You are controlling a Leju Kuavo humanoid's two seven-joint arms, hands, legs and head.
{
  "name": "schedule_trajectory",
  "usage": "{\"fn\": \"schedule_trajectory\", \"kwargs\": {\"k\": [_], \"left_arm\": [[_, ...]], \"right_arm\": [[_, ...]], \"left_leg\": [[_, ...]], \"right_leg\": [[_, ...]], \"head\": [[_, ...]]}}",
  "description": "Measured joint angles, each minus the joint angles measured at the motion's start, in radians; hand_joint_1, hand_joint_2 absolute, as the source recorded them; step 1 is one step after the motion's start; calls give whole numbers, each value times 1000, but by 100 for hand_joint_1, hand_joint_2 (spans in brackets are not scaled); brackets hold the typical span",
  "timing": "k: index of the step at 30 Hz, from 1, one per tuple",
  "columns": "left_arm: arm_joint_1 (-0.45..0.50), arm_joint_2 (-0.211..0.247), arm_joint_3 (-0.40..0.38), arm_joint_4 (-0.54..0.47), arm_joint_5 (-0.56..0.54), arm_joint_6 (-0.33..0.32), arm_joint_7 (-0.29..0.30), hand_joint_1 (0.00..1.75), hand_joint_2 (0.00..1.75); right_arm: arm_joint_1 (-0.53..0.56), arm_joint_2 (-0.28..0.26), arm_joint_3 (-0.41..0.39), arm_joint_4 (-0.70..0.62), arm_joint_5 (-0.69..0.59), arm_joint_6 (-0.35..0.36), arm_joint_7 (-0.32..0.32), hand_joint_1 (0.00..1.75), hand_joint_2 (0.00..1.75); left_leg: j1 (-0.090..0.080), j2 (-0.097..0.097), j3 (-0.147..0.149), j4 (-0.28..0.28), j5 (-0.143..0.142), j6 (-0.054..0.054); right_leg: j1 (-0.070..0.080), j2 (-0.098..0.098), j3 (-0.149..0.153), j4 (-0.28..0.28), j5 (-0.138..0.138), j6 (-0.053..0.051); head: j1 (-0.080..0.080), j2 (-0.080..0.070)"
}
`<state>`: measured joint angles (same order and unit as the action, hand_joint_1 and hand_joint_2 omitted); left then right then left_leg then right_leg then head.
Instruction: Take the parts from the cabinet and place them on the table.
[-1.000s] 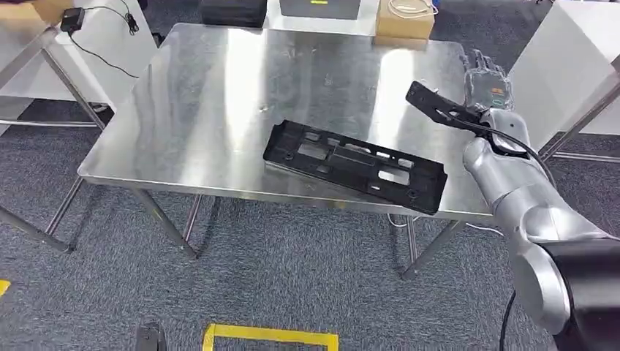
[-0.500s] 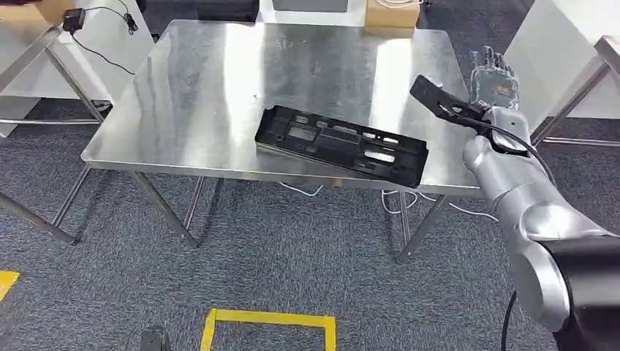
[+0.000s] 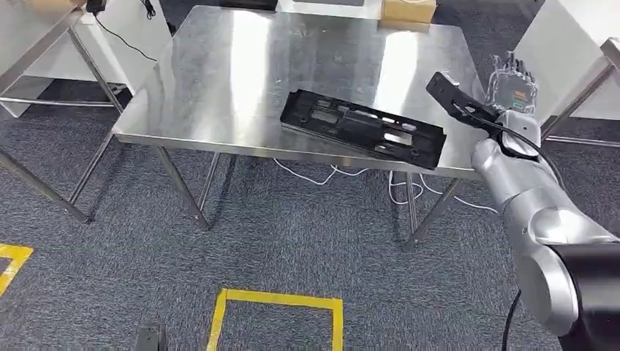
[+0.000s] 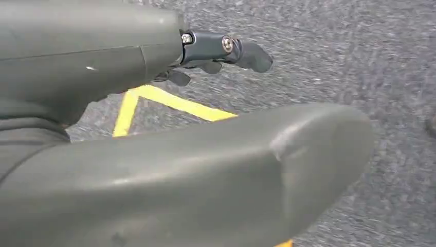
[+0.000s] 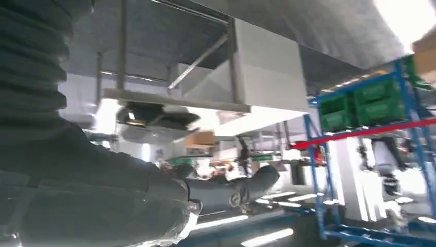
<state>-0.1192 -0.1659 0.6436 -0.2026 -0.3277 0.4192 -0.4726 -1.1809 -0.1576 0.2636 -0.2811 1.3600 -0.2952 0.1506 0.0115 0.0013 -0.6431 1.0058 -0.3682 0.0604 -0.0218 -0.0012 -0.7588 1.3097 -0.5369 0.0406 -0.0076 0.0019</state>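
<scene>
Since the earlier frame the camera swings, sliding the steel table (image 3: 241,80) rightward. Black part (image 3: 363,129) lies flat near the table's five-o'clock corner. Right hand (image 3: 514,89) at three o'clock, fingers spread, holds nothing; left hand (image 4: 216,51) likewise, over carpet.

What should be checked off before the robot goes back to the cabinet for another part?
1. Black plastic frame lies on the steel table: ok.
2. Frame fully supported: not ok, its right corner pokes past the table's front edge.
3. Right robot hand free of the part: ok, it is raised beside the table, apart from the frame.
4. Left robot hand holds nothing: ok, it hangs over the carpet.
5. Cabinet in view: cannot tell.
6. Cables on the floor under the table away from the robot's feet: ok.
</scene>
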Motion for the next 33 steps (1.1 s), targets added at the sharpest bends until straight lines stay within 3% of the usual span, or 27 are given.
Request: {"fn": "schedule_trajectory", "kwargs": {"k": [1,3,4,5,6,8,9,10,11,12,13,14,15,16,17,19,20,21,22,24,25,26,28,29,30,31,33], "left_arm": [[0,-1,0,0,0,0,0,0,0],[0,-3,2,0,0,0,0,0,0],[-1,-3,3,0,0,0,0,0,0],[-2,-5,3,0,0,0,0,0,0],[-3,-6,3,0,-2,1,0,0,0],[-2,-7,4,0,-5,1,2,0,0],[-2,-10,5,0,-6,0,3,0,0],[0,-9,6,0,-6,1,4,0,0],[0,-9,6,0,-6,0,4,0,0],[0,-9,6,0,-6,0,5,0,0],[-1,-10,7,0,-8,-1,5,0,0],[-2,-10,7,0,-8,-2,4,0,0],[-2,-10,7,0,-9,-2,4,0,0],[-2,-10,7,0,-9,-2,5,0,0],[-3,-10,7,0,-9,-3,5,0,0],[-4,-9,7,0,-9,-3,4,0,0],[-9,-10,7,0,-9,-3,4,0,0],[-13,-10,8,0,-9,-4,4,0,0],[-14,-10,8,-1,-9,-6,4,0,0],[-13,-9,8,-1,-9,-8,3,0,0],[-13,-10,10,-1,-9,-10,3,0,0],[-15,-13,11,-1,-9,-13,2,0,0],[-18,-15,11,-1,-9,-16,2,0,0],[-18,-15,12,-1,-9,-19,2,0,0],[-18,-15,12,-1,-9,-19,2,0,0],[-18,-15,12,-1,-9,-20,2,0,0],[-18,-17,12,-1,-11,-20,2,0,0]], "right_arm": [[4,-2,-3,0,-2,-6,9,0,0],[11,-3,-12,0,-9,-29,27,0,0],[12,-4,-18,0,-11,-42,33,0,0],[11,-6,-24,-1,-13,-56,41,0,0],[12,-5,-27,-4,-14,-66,47,0,0],[25,-17,-35,-4,-17,-104,60,0,0],[33,-16,-38,-4,-19,-117,63,0,0],[43,-19,-44,-3,-23,-142,66,0,0],[51,-19,-48,-3,-24,-167,66,0,0],[63,-21,-51,-3,-29,-182,67,0,0],[78,-23,-57,-3,-35,-198,67,0,0],[95,-26,-63,-3,-42,-221,67,0,0],[116,-28,-72,-3,-49,-245,67,0,0],[140,-33,-79,-3,-56,-267,67,0,0],[163,-36,-84,-3,-60,-283,66,0,0],[206,-45,-100,-2,-75,-306,60,0,0],[221,-49,-109,-2,-84,-316,57,0,0],[236,-54,-118,-3,-91,-320,56,0,0],[255,-57,-127,-3,-100,-330,51,0,0],[304,-58,-148,-2,-127,-339,36,0,0],[334,-58,-160,-2,-138,-339,33,0,0],[364,-59,-172,-1,-150,-340,24,0,0],[419,-60,-195,-1,-166,-343,17,0,0],[440,-60,-205,-1,-169,-345,15,0,175],[459,-59,-212,0,-173,-345,13,0,175],[477,-59,-221,0,-180,-345,9,0,175],[514,-59,-239,0,-195,-345,4,0,175]], "left_leg": [[-2,0,-17,0,12,-1],[-4,1,-50,1,39,-5],[-5,0,-63,1,52,-9],[-6,0,-73,3,64,-13],[-10,1,-80,2,75,-19],[-6,-2,-75,-13,100,-28],[-3,-5,-74,-22,112,-35],[-8,-6,-79,-31,121,-44],[0,-7,-94,-14,83,-48],[1,-4,-108,31,6,-53],[6,-4,-121,99,-68,-58],[8,-6,-134,177,-116,-65],[11,-5,-142,254,-140,-72],[15,-5,-138,301,-131,-78],[20,-5,-116,304,-105,-82],[29,-4,-16,201,-50,-86],[32,-6,41,115,-78,-86],[23,-9,84,54,-121,-83],[19,-15,77,52,-114,-67],[10,-15,76,44,-107,-52],[7,-14,73,34,-93,-39],[16,-6,69,18,-71,-24],[10,-8,38,9,-37,-1],[9,-7,20,9,-24,-1],[7,-6,-1,9,-9,-2],[7,-6,-22,9,6,-4],[7,-4,-61,10,37,-10]], "right_leg": [[1,0,14,10,15,10],[3,0,101,-78,72,28],[3,0,166,-162,76,23],[8,0,238,-261,40,6],[22,-2,284,-346,10,-4],[20,4,256,-336,29,-11],[31,2,250,-333,34,-19],[12,-1,247,-340,49,-33],[0,-2,248,-343,65,-37],[-1,-2,232,-343,79,-50],[-1,-4,221,-342,95,-57],[0,-5,209,-342,105,-58],[0,-5,195,-339,116,-55],[0,-5,181,-337,127,-52],[-1,-5,167,-333,135,-46],[-6,-4,134,-318,148,-35],[-7,-3,121,-309,154,-26],[-4,-1,108,-306,162,-17],[-3,-3,109,-308,168,-10],[-3,-5,115,-316,185,10],[3,-4,114,-321,194,20],[-1,-5,104,-312,182,20],[-4,-3,56,-210,66,-8],[-4,-2,38,-137,15,-14],[-5,-2,21,-61,-19,-11],[-4,-1,19,-8,-23,2],[-5,-1,66,-12,29,31]], "head": [[0,0],[0,0],[-1,0],[-1,0],[-1,0],[-4,0],[-4,0],[-2,0],[-2,0],[-4,0],[-8,0],[-5,0],[-7,0],[-6,0],[-6,0],[-7,0],[-7,0],[-9,0],[-3,0],[-10,0],[-6,0],[-8,0],[1,0],[3,0],[2,0],[2,0],[2,0]]}}
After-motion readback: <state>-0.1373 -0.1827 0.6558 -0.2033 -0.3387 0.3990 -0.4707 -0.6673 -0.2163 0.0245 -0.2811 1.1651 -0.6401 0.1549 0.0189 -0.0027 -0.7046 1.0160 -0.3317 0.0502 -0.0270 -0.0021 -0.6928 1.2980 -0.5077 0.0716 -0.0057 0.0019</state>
